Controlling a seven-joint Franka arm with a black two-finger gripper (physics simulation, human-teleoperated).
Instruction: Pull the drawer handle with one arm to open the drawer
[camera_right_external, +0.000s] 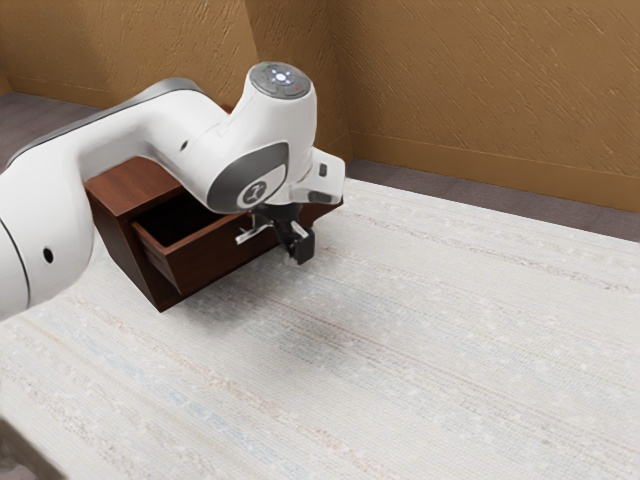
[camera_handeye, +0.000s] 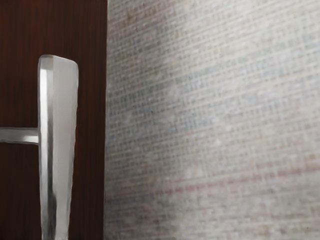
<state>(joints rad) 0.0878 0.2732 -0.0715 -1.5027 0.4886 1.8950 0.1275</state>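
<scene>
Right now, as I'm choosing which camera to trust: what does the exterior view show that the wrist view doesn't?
Exterior view: the arm, the gripper by the handle, and the drawer pulled partly out of its cabinet. Wrist view: the post joining handle to drawer front. Both: handle, dark wood drawer front, pale table.

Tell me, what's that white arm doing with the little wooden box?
A white robot arm is working on opening a drawer. Its black gripper is down at the silver handle on the front of the drawer, which belongs to a small dark wooden cabinet standing on a pale table. The drawer stands partly pulled out, so you can see into its hollow inside.
</scene>
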